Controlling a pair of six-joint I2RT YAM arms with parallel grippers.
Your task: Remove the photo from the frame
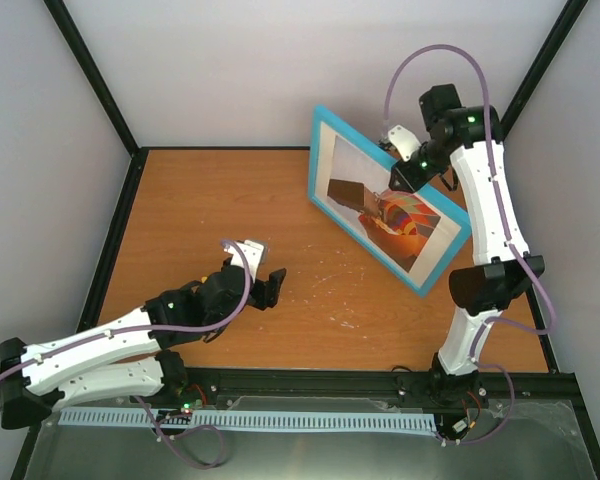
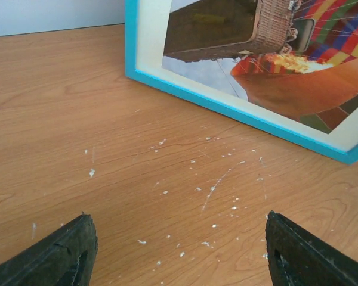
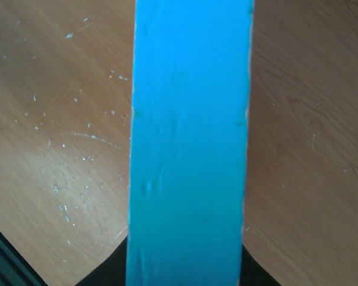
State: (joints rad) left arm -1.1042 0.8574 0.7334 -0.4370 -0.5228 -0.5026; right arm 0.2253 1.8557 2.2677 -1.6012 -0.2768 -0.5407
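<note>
Right gripper (image 1: 397, 183) clamped on top edge of standing frame (image 2: 131, 36), far right. Left gripper (image 2: 179, 250) open, empty, near left. Framed photo likely stiff, not floppy: take by blue frame edge.

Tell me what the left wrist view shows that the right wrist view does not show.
Only the left wrist view shows the photo in the frame, with its white margin, and the open left gripper above the table. Only the right wrist view shows the frame's blue edge from very close, filling the middle, with the right gripper shut on it. Both show the blue frame and the wooden table with white specks.
</note>
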